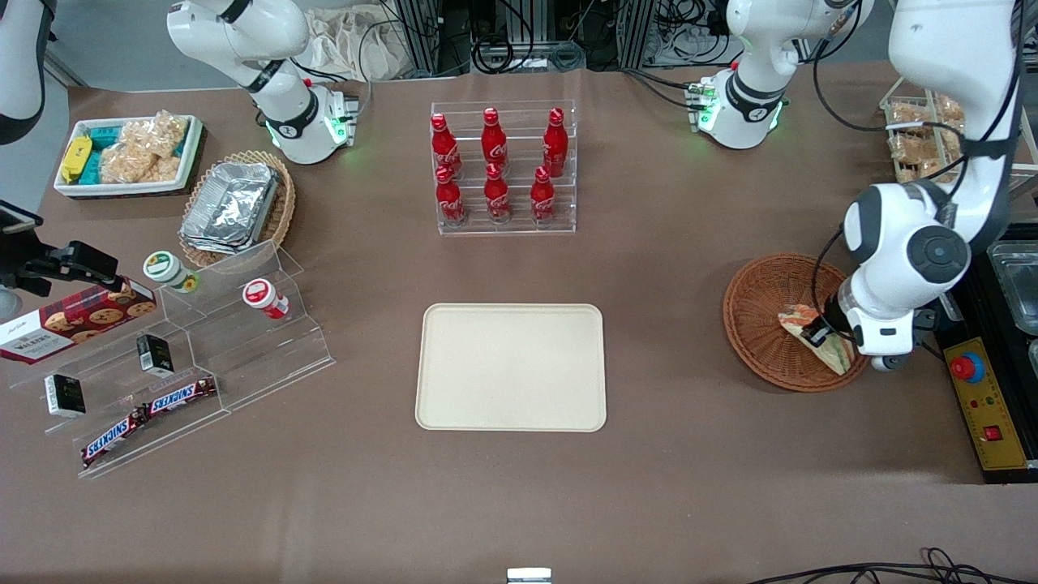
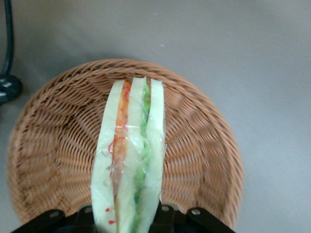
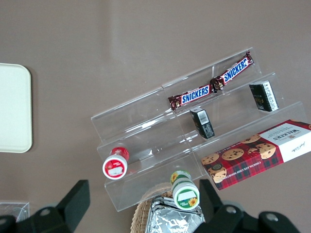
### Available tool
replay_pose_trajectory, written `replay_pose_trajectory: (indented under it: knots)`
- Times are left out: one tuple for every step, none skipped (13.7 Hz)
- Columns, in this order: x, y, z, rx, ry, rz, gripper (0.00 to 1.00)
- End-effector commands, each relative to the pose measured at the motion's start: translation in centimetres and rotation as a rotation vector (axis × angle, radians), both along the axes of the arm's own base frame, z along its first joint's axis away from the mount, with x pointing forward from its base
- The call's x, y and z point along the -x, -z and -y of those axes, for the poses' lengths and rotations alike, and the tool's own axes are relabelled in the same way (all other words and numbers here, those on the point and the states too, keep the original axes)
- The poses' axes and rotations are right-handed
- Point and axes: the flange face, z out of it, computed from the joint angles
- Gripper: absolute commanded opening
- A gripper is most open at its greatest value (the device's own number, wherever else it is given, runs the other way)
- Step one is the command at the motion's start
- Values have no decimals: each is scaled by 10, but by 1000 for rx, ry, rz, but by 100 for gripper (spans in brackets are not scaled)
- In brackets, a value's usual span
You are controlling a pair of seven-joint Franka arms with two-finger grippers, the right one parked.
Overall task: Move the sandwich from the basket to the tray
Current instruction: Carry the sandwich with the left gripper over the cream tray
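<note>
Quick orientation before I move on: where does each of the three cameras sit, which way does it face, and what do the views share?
Front view: high, facing both arms, looking down on the tray; the gripper is at the sandwich in the basket.
Left wrist view: on the working arm, looking down at the sandwich over the basket; gripper parts show.
Right wrist view: on the parked arm, looking down at the snack stand; its own fingers show.
Shared: front and left wrist both show sandwich and basket.
</note>
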Motion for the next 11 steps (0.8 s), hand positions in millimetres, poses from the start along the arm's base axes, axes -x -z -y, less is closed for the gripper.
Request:
replay_pose_trajectory:
  knots:
    - [-8,-69,67,15,177,-35,0]
    - [-6,-81,91,47,202,-19,0]
    - [-2,-89,120,95,221,-7,0]
    - [3,-92,152,127,253,-3,0]
    - [9,-92,184,140,299,-6,0]
    - [14,-87,213,150,331,-15,0]
    - [20,-81,249,170,374,-18,0]
    - [21,-70,275,186,411,-17,0]
    - [22,-60,303,190,464,-3,0]
    - [20,-41,327,195,512,15,0]
    - [17,-19,349,203,555,42,0]
